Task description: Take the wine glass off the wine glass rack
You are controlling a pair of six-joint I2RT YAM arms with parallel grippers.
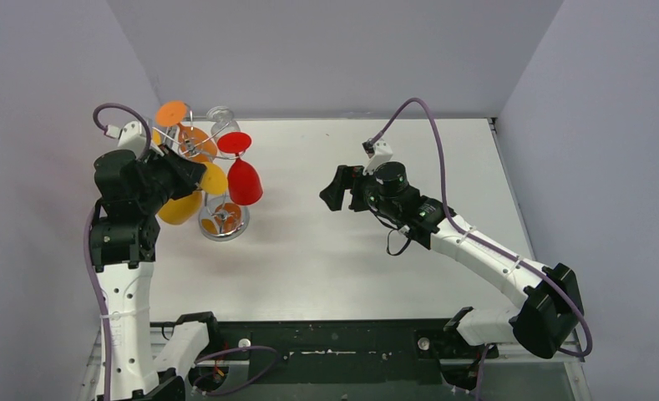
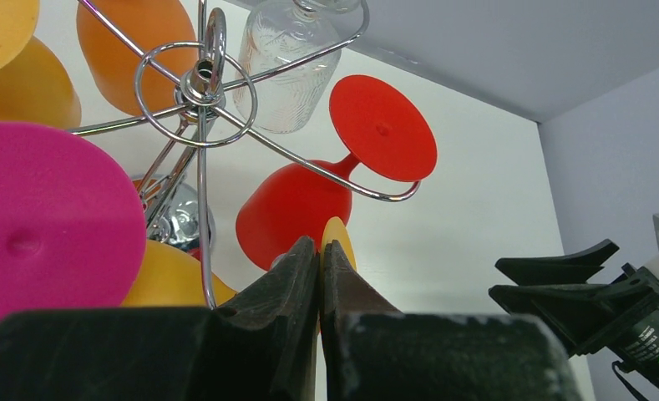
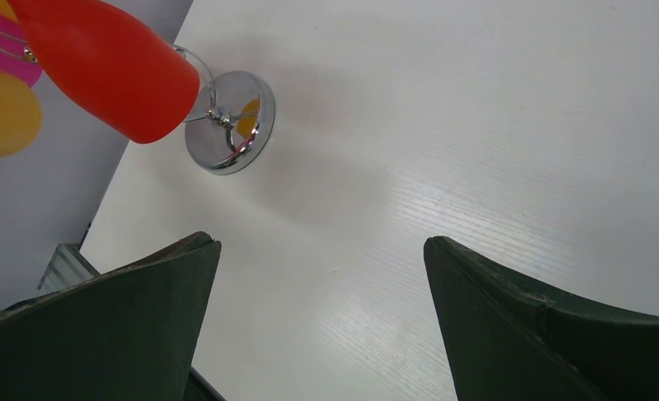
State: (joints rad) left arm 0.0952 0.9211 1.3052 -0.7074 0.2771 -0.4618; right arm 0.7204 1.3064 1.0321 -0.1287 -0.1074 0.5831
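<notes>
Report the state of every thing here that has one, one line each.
wine glass rack: upright on its base, loaded with glasses
red wine glass: hanging bowl-down from a rack arm
clear wine glass: hanging on the rack
orange wine glass: hanging on the rack
left end effector: shut, tips at a yellow wine glass; hold unclear
right end effector: open, empty, off the rack

I see a white wood-grain tabletop [image 1: 334, 251], boxed in by plain pale lilac-grey walls [image 1: 334, 50] at back, left and right. A black metal strip [image 1: 351, 341] runs along its near edge. Light is even, shadows soft.
</notes>
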